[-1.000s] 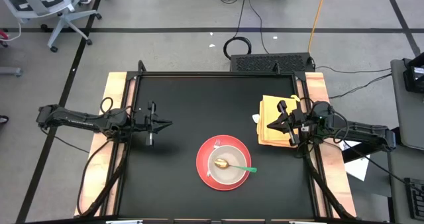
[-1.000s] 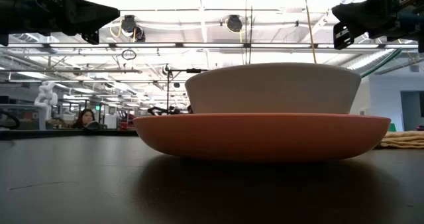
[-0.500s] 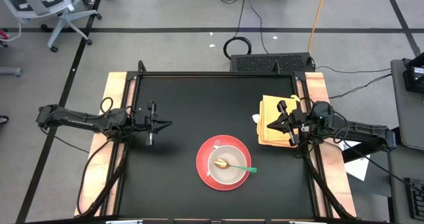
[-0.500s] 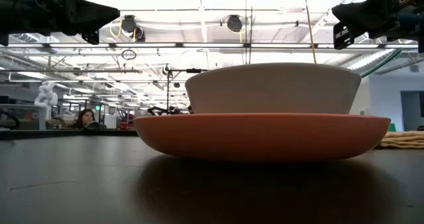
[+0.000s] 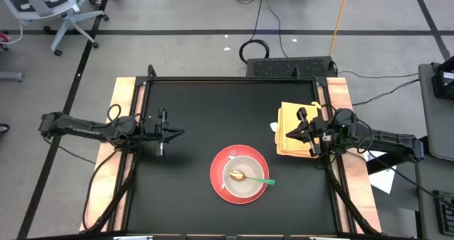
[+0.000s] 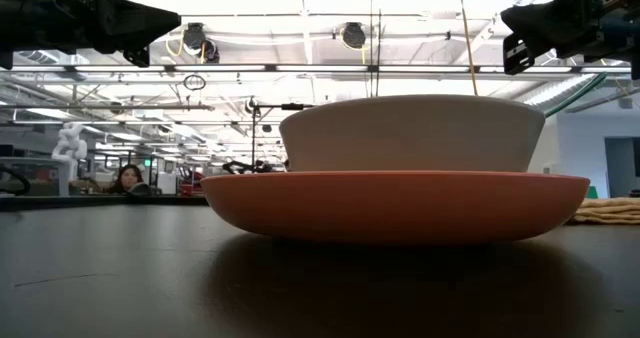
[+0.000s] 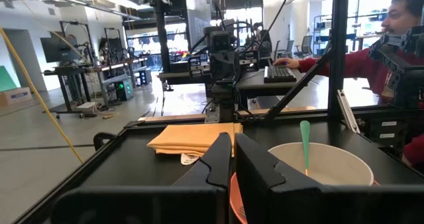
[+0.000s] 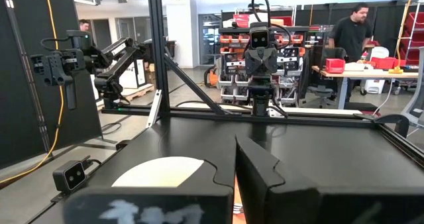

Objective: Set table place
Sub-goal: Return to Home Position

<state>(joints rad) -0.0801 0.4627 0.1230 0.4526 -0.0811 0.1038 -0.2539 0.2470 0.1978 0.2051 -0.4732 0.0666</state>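
Observation:
A white bowl [image 5: 241, 175] stands on a red plate [image 5: 218, 185] on the black table [image 5: 213, 105], near its front edge. A spoon with a green handle [image 5: 259, 180] lies in the bowl, its handle end over the bowl's right rim. A folded yellow cloth [image 5: 291, 119] lies flat at the table's right edge. My left gripper [image 5: 181, 133] is shut and empty above the table's left part. My right gripper [image 5: 286, 135] is shut and empty above the cloth's near left corner.
The low view shows the plate [image 6: 400, 203] and bowl [image 6: 412, 131] close up, the cloth [image 6: 608, 211] at the right. A small white tag [image 5: 274, 127] sticks out at the cloth's left edge. People show in the room beyond the table. Bare tabletop lies at the far and left parts.

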